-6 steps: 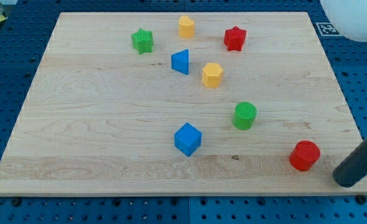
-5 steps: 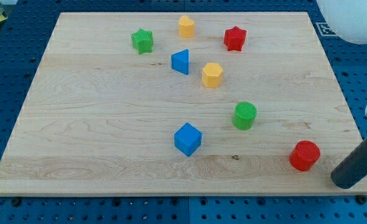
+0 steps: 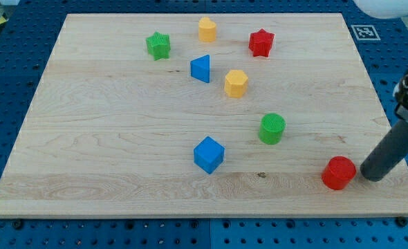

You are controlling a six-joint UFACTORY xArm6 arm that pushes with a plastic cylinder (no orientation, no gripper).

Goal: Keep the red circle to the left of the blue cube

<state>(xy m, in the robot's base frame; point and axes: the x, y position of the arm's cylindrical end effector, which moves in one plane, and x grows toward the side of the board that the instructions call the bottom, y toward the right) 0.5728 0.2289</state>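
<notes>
The red circle (image 3: 339, 173) lies near the board's bottom right corner. The blue cube (image 3: 209, 154) sits well to its left, near the bottom middle. My tip (image 3: 370, 176) is on the board just right of the red circle, close to it or touching its right side. The rod rises from there up to the right.
A green circle (image 3: 272, 128) lies between the cube and the red circle, a little higher. A yellow hexagon (image 3: 236, 83), blue triangle (image 3: 200, 68), green star (image 3: 158, 45), yellow block (image 3: 207, 29) and red star (image 3: 261, 43) lie toward the view's top. The wooden board's right edge (image 3: 391, 124) is near the rod.
My tip has moved up the view and slightly left, from near the board's bottom right corner to beside the red circle. The blocks have not visibly moved.
</notes>
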